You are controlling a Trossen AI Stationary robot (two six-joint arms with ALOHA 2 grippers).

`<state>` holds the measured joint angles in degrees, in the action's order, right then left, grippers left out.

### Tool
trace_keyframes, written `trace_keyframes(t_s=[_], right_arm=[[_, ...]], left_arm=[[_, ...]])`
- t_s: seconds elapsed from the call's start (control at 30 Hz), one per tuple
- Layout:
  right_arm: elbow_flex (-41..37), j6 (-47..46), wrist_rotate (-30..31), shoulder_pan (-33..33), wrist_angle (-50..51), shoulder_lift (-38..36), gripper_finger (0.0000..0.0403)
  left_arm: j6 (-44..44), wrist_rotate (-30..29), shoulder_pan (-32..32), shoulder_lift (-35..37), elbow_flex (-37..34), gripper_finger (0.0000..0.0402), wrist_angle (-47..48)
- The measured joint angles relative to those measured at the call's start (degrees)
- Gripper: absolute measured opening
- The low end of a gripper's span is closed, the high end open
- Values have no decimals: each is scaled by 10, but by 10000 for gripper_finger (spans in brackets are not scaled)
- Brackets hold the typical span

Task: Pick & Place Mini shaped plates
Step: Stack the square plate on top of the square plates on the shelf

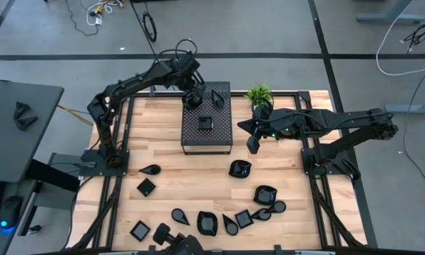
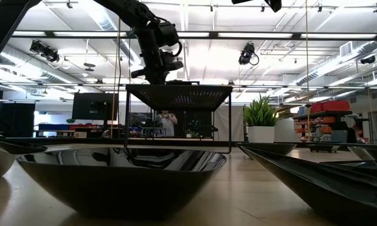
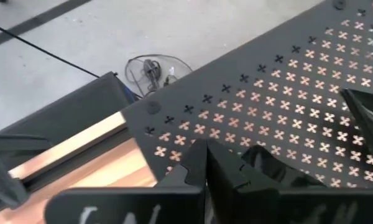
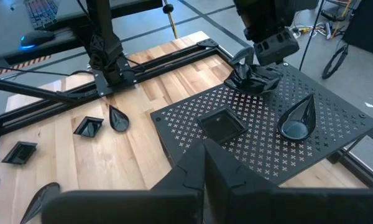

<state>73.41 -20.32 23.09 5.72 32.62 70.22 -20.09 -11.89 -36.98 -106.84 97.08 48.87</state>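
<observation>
Plates, the tiny glossy black mini shaped plates (image 1: pixel 207 223), lay scattered across the near half of the pale wooden tabletop (image 1: pixel 170 159), well apart from both tools. Farther in, the right tool (image 1: pixel 252 146) hung clenched and empty above the tabletop, just right of the large black perforated metal box (image 1: pixel 219 138). On the box top sat a glossy black square plate (image 1: pixel 205 122) and, beyond it, a glossy black teardrop plate (image 1: pixel 217 95).

At the box's far left corner the left tool (image 1: pixel 190 86) stood clenched, apparently pinching the rim of a glossy black rounded-leaf plate (image 4: pixel 255 78), which touched the perforated top directly beneath the fingertips.

The step looked like setting this plate down on the box. Doing it well would mean settling the plate flat and fully inside the corner edge before letting go, since it sat close to the rim and could slide off. The tool should then lift straight up, clear of the teardrop plate nearby.
</observation>
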Motion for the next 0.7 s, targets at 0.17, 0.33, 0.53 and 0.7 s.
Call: trace_keyframes(t_s=[0.17,0.33,0.53,0.7], right_arm=[[0,-2,0,0,5,0,7],[0,1,0,0,12,0,7],[0,26,0,0,14,0,6],[0,57,0,0,18,0,7]], left_arm=[[37,-10,21,39,0,4,25],[74,-17,72,101,0,4,75],[54,-40,159,152,0,7,181],[-13,-52,261,177,0,17,242]])
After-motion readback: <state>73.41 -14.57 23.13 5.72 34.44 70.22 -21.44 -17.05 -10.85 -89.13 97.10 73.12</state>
